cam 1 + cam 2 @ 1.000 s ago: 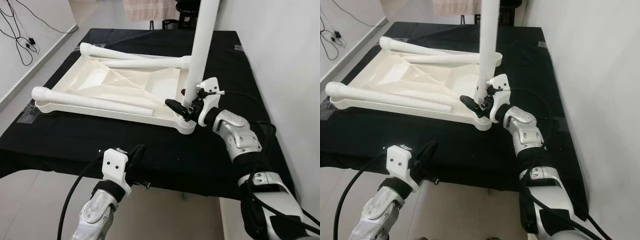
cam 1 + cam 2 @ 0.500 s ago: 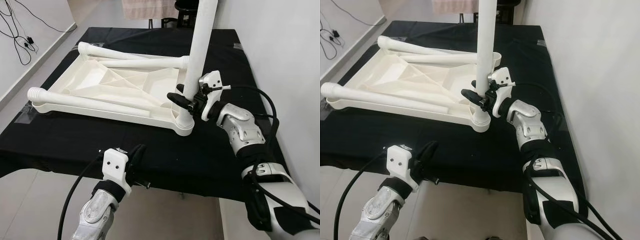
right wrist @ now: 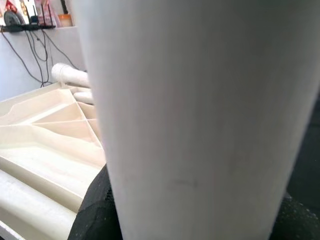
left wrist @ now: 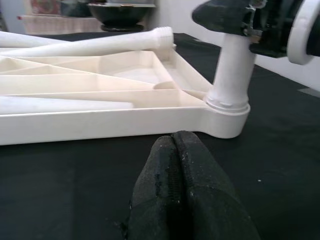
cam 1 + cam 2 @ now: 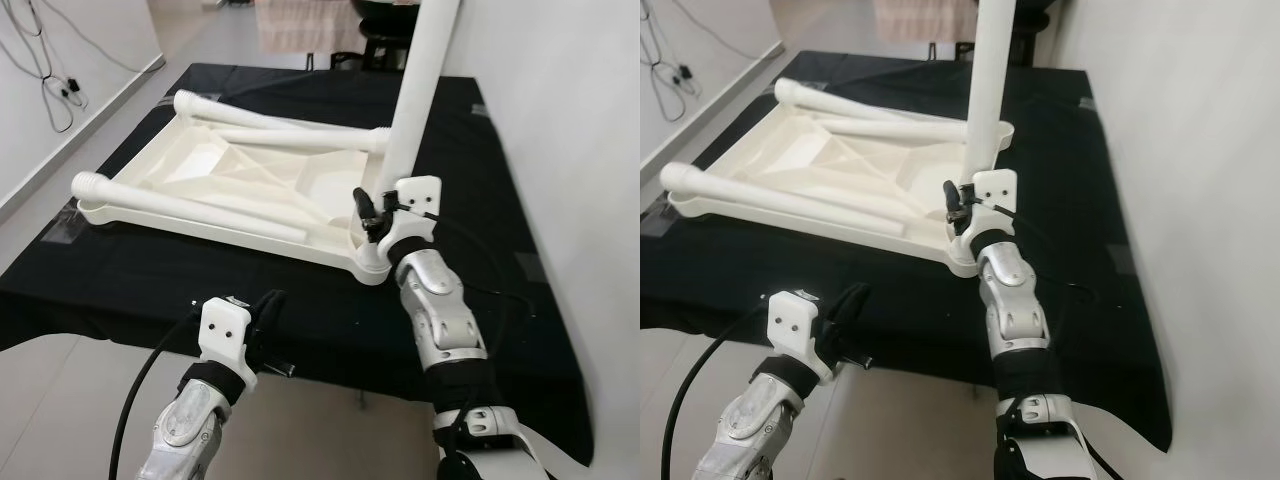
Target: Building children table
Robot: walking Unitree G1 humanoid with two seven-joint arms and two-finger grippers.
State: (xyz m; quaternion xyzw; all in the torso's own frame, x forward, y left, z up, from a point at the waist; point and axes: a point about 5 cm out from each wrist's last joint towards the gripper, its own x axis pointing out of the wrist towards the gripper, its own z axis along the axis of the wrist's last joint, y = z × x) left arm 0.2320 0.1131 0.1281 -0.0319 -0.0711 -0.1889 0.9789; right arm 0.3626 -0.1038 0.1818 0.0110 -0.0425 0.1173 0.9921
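Note:
An upturned white plastic table top point(image 5: 232, 229) lies on a black-covered table point(image 5: 120, 280). Three loose white legs lie in it: one along the near side point(image 5: 190, 207), two at the far side point(image 5: 295, 137). A fourth white leg point(image 5: 422, 90) stands upright in the near right corner socket point(image 4: 227, 107). My right gripper point(image 5: 378, 215) is shut on this upright leg just above the socket; in the right wrist view the leg point(image 3: 200, 100) is pressed close to the camera. My left gripper point(image 5: 268, 310) is shut and empty, low over the table's front edge, short of the table top.
A white wall runs close along the right of the table. Cables point(image 5: 55, 95) hang down the wall at the far left. A hanging cloth point(image 5: 305, 25) and a dark stand are beyond the table's far end. Bare black cloth lies between the table top and the front edge.
My right forearm has swung from the right of the upright leg round to its near side, still gripping it. The head camera has shifted a little. The left arm has stayed put.

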